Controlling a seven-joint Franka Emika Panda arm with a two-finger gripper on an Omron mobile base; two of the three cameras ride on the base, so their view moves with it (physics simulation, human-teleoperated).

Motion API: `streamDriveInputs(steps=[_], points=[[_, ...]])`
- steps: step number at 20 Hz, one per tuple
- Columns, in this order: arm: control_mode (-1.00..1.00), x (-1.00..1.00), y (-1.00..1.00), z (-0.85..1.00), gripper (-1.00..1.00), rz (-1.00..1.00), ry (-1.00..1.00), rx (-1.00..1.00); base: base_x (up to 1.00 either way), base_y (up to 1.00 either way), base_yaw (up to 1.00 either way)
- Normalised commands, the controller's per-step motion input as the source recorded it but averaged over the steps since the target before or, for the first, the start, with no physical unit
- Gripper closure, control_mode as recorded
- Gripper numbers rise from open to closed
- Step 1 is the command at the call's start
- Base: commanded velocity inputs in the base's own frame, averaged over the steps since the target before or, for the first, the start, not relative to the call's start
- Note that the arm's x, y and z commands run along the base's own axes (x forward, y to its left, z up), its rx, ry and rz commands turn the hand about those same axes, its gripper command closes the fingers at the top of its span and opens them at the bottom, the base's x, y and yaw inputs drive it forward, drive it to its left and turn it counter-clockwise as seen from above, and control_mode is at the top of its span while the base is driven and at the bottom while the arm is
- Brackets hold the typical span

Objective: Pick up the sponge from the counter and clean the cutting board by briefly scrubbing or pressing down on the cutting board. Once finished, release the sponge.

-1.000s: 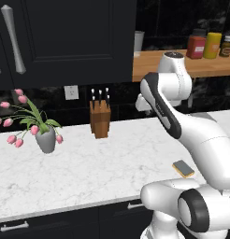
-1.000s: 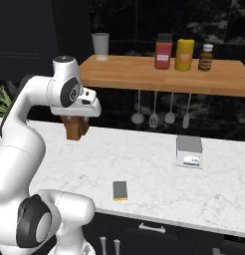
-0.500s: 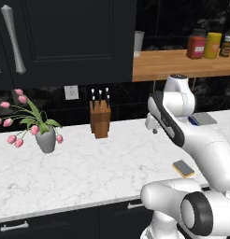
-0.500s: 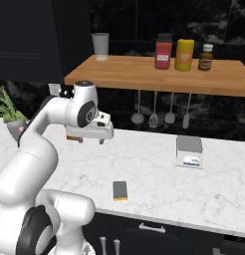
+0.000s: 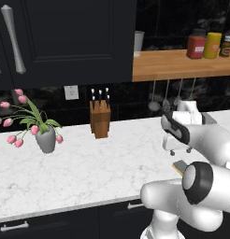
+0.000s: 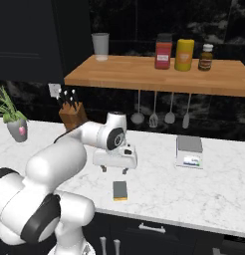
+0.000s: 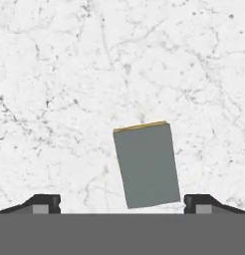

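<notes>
1. Far left of the counter (image 5: 84, 172) there's a vase of pink tulips (image 5: 44, 137), then the knife block (image 5: 100, 119) back by the wall. Neither matters for this job.
2. Moving right you hit the arm, with the end effector (image 6: 114, 169) hanging above the marble, fingers pointing down and wide apart, nothing between them. In the hand view the two tips sit at the bottom corners with plenty of gap (image 7: 122, 206).
3. The sponge (image 6: 120, 190) lies flat on the counter near the front edge, grey side up, just in front of and below the end effector and not touched by it. From the hand camera the sponge (image 7: 147, 164) sits between the tips but turned a bit off square to them.
4. Further right is the grey kitchen scale (image 6: 189, 151), well apart from the sponge, and above it the wooden shelf (image 6: 159, 72) with jars, utensils hanging under it.
5. Step in hand, as I read it: the approach to the pickup, no grasp yet.
6. Next move probably needs a small wrist twist to square up with the sponge, then a straight drop and a close on its sides. It's thin, so the tips have to go nearly to the marble.
7. I can't make out the cutting board from these angles, so the scrub target likely needs a swing or a drive.
</notes>
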Motion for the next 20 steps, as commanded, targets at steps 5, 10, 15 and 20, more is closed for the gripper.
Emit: streamDriveInputs(steps=[5, 10, 15, 20], points=[[-1.0, -0.04, -0.52, -0.53, -1.0, 0.0, 0.21, 0.03, 0.0, 0.0, 0.0], [-1.0, -0.08, -0.08, -0.24, -1.0, 0.08, 0.06, 0.03, 0.0, 0.0, 0.0], [-1.0, 0.0, 0.0, 0.0, -1.0, 0.19, 0.0, 0.05, 0.0, 0.0, 0.0], [-1.0, -0.27, 0.0, 0.0, -1.0, 0.17, 0.0, 0.03, 0.0, 0.0, 0.0]])
